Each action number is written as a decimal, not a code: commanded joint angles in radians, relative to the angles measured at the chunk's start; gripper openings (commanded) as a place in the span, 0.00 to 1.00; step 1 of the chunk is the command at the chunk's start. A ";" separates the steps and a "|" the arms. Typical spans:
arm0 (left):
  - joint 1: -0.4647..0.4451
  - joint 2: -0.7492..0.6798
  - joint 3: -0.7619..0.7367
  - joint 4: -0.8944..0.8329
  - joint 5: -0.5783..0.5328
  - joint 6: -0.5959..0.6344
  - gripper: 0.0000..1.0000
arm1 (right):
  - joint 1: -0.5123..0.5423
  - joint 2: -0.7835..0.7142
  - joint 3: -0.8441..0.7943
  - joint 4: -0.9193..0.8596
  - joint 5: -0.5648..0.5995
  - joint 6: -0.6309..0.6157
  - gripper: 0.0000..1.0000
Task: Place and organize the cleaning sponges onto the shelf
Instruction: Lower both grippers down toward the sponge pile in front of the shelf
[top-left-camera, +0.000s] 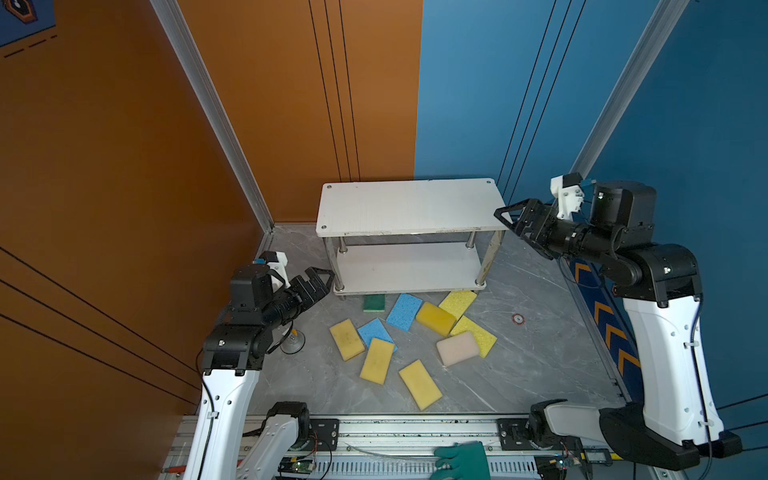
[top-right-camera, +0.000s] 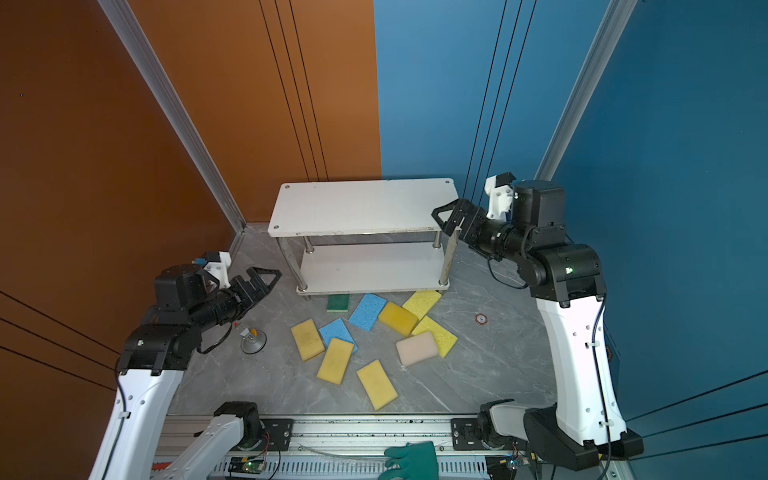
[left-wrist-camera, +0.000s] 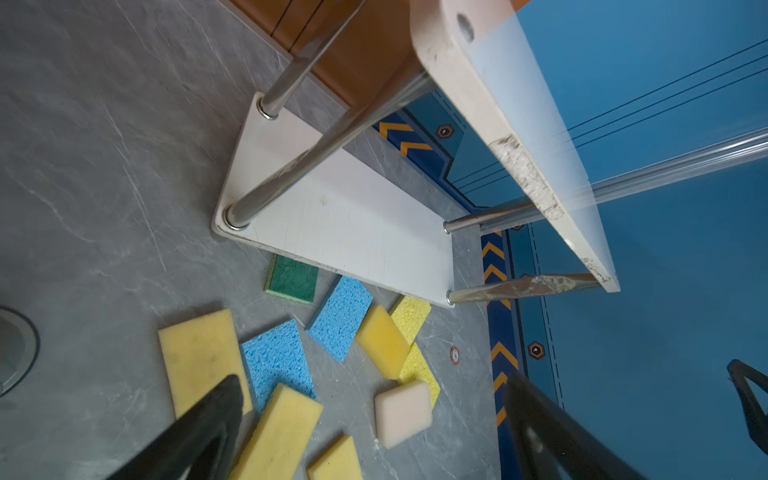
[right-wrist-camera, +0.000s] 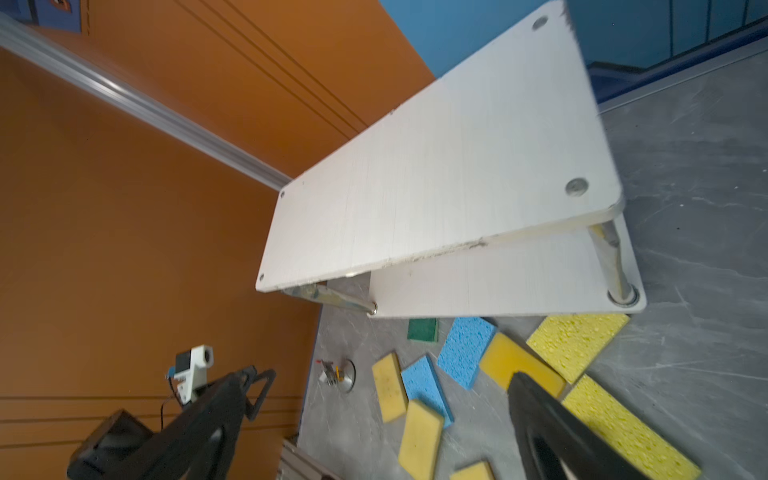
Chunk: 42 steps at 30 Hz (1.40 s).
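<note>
1. In both top views we count ten sponges (top-left-camera: 419, 384) on the grey tabletop (top-left-camera: 540, 353) in front of the shelf (top-left-camera: 407, 208): six yellow sponges (top-left-camera: 377, 360), two blue sponges (top-left-camera: 404, 311), one green sponge (top-left-camera: 374, 302) and one pink sponge (top-left-camera: 458, 348).
2. Only the top views show the teal glove (top-left-camera: 463, 459). The right wrist view misses the pink sponge.
3. The left gripper (top-left-camera: 319, 279) and right gripper (top-left-camera: 503, 215) flank the shelf, both claws spread wide and holding nothing.
</note>
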 joint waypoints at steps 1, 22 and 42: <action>-0.045 0.006 -0.031 -0.024 0.098 -0.014 0.98 | 0.130 -0.043 -0.045 -0.115 0.140 -0.057 1.00; -0.391 0.000 -0.320 0.002 -0.006 -0.050 0.98 | 0.599 -0.168 -0.954 0.225 0.422 0.414 0.88; -0.441 0.068 -0.379 0.145 -0.027 -0.105 0.99 | 0.615 -0.244 -1.301 0.479 0.500 0.749 0.72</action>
